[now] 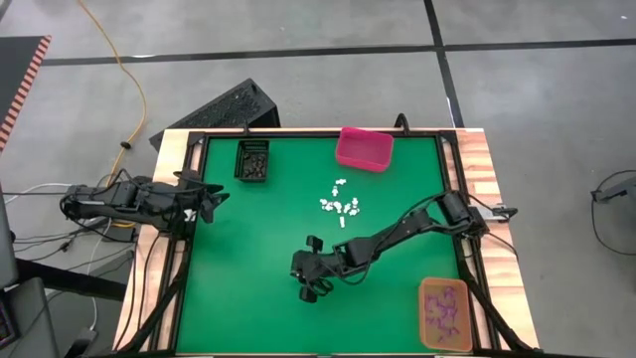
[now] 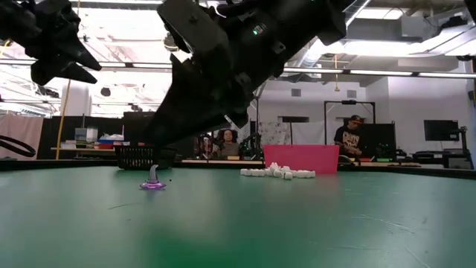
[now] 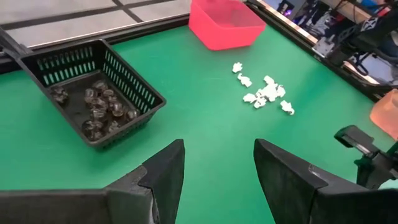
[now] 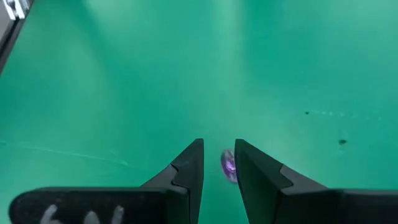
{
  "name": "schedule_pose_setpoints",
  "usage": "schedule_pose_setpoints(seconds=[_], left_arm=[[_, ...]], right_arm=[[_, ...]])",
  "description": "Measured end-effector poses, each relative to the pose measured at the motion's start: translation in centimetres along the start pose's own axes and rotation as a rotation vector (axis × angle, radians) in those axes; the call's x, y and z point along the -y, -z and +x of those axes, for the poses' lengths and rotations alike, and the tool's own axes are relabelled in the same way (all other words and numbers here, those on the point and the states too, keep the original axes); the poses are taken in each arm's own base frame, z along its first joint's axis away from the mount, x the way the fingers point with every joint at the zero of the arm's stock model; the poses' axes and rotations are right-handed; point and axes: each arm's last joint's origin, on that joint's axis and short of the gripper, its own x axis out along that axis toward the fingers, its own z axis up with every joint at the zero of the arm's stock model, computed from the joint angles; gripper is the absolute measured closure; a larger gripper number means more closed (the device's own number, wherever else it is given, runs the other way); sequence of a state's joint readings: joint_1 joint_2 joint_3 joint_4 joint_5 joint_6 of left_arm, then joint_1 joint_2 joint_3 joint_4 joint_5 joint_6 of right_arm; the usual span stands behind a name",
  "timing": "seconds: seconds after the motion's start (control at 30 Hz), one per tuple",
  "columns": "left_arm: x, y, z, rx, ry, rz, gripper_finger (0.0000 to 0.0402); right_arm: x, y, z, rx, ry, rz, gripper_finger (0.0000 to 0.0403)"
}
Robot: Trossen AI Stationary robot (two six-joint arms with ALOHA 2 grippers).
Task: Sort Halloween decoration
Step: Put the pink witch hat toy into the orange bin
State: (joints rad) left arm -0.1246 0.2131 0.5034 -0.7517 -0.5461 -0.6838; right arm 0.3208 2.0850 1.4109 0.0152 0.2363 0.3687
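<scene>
Purple trinket (image 4: 228, 165) between right claw's (image 4: 219, 163) narrow fingers, left claw (image 3: 217, 163) wide, no writing legible

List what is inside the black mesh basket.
The black mesh basket holds a cluster of dark round trinkets on its floor. Any pieces lying beneath that cluster are hidden.

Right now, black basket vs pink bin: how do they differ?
The black basket has slatted, see-through walls; the pink bin has solid walls. The black basket holds dark trinkets; no contents show in the pink bin. The black basket stands nearer the waiting left gripper, the pink bin farther along the same table edge. Both are open-topped and upright on the green table.
</scene>
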Motion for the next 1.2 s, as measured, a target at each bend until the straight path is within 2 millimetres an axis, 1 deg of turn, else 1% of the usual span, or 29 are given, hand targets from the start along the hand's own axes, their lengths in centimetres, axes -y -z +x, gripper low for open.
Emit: schedule_pose_setpoints(seconds=[0.07, 0.2, 0.27, 0.33, 0.4, 0.53, 0.77, 0.97, 1.07, 1.2], left_arm=[[0.0, 0.0, 0.0, 0.003, -0.005, 0.0, 0.0219], [-0.1, 0.1, 0.0, 0.001, -0.023, 0.0, 0.0219], [-0.2, 0.2, 0.0, -0.009, -0.031, 0.0, 0.0219], [-0.2, 0.2, 0.0, -0.011, -0.034, -0.001, 0.0219], [-0.3, 0.2, 0.0, -0.009, -0.042, -0.007, 0.0219], [-0.4, 0.2, 0.0, -0.003, -0.057, -0.012, 0.0219], [-0.4, 0.2, 0.0, 0.006, -0.068, -0.013, 0.0219], [-0.5, 0.3, 0.0, 0.007, -0.077, -0.017, 0.0219], [-0.4, 0.3, 0.0, 0.007, -0.077, -0.017, 0.0219], [-0.5, 0.3, 0.0, 0.007, -0.077, -0.017, 0.0219]], right_arm=[[0.3, -0.1, 0.1, -0.003, 0.007, -0.027, 0.0284], [1.0, -0.3, 0.2, 0.0, 0.02, -0.027, 0.0284], [1.3, -0.2, 0.6, 0.0, 0.021, -0.035, 0.0284], [1.2, 0.1, 0.8, -0.017, 0.007, -0.046, 0.0284], [1.1, 0.6, 1.5, -0.028, -0.026, -0.045, 0.0284], [0.8, 1.4, 1.9, -0.044, -0.03, -0.051, 0.0284], [1.0, 1.9, 2.5, -0.054, -0.021, -0.032, 0.0284], [1.1, 2.0, 2.6, -0.058, -0.018, -0.024, 0.0287], [1.1, 2.0, 2.6, -0.059, -0.017, 0.014, 0.0305], [1.0, 2.0, 2.6, -0.061, -0.016, 0.124, 0.0364]])
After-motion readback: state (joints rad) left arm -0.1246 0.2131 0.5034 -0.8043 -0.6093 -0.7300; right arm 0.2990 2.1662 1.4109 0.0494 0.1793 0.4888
